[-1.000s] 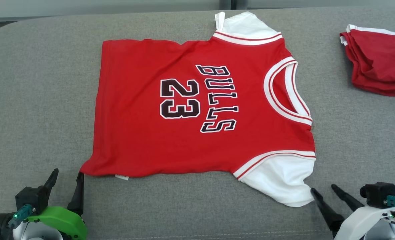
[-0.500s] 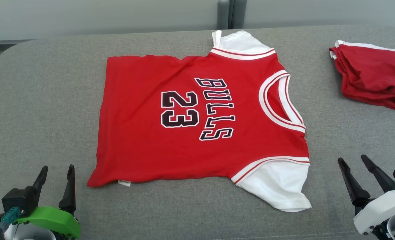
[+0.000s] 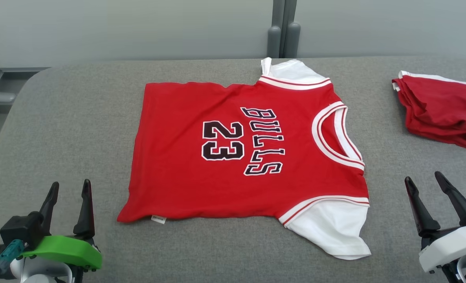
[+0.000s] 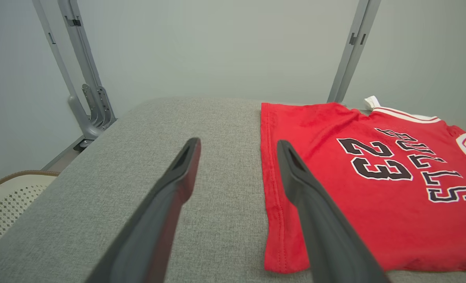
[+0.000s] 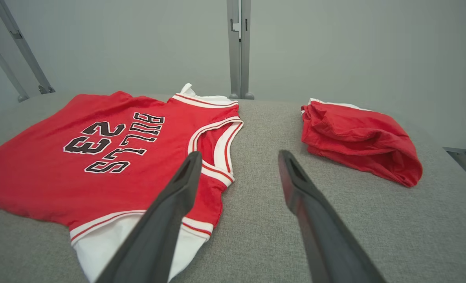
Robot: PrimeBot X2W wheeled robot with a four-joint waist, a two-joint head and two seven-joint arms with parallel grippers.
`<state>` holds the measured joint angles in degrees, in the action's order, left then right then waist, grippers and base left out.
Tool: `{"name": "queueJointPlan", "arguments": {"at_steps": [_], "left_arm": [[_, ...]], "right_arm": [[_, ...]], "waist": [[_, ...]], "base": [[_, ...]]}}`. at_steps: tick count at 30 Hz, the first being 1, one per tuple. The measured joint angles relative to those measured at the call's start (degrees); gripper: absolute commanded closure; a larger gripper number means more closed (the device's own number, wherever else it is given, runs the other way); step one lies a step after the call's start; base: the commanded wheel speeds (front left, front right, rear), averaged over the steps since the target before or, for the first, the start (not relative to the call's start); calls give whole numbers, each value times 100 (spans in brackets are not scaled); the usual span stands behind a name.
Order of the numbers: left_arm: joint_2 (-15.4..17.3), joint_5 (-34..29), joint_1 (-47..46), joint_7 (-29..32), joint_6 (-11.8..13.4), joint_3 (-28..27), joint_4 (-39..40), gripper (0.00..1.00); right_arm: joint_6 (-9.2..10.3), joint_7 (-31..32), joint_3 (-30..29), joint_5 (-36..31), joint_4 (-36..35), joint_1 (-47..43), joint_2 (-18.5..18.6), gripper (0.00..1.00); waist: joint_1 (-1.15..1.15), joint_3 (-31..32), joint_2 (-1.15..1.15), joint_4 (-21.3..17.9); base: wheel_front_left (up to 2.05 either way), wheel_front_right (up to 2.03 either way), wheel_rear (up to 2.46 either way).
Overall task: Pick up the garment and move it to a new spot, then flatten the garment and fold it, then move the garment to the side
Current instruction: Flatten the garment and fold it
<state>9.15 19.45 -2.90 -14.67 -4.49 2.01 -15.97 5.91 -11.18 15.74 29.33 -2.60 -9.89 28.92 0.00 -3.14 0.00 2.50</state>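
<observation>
1. My left claw (image 3: 70,183) is nearest to me. Its two fingers are wide apart and hold nothing. A second ago one finger was right at the shirt's near bottom corner (image 3: 127,215). Now the claw sits off to the side of that corner and does not touch it.
2. My right claw (image 3: 423,176) is wide apart and empty too. It was at the tip of the shirt's near white sleeve (image 3: 329,232). Now it is well clear of the sleeve.
3. The red shirt (image 3: 170,157) lies flat on the grey table (image 3: 60,118), number side up. It is between my two claws and a bit further away. My head camera tipped up, so the shirt only looks shifted. I think it stayed put.
4. Past the shirt's neck end sits a folded red pile (image 3: 439,106), well apart from the shirt.
5. I think the smoothing is done. Both claws are off the shirt, so folding should come next.
</observation>
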Motion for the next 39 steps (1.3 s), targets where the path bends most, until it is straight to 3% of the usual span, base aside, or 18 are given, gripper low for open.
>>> {"name": "queueJointPlan", "arguments": {"at_steps": [15,26,39], "left_arm": [[-277,83,233,0,46,-201,163,0],[-265,33,374,2,-140,400,-162,0],[-264,1,364,2,-190,544,-423,0]], "right_arm": [[83,-246,-135,-665,300,286,-214,0],[118,-276,-154,-840,814,297,-450,0],[119,-301,-283,-964,1229,361,-744,0]], "waist": [[0,254,0,47],[0,271,0,20],[0,356,0,-4]], "base": [[0,0,0],[0,0,0],[0,0,0]]}}
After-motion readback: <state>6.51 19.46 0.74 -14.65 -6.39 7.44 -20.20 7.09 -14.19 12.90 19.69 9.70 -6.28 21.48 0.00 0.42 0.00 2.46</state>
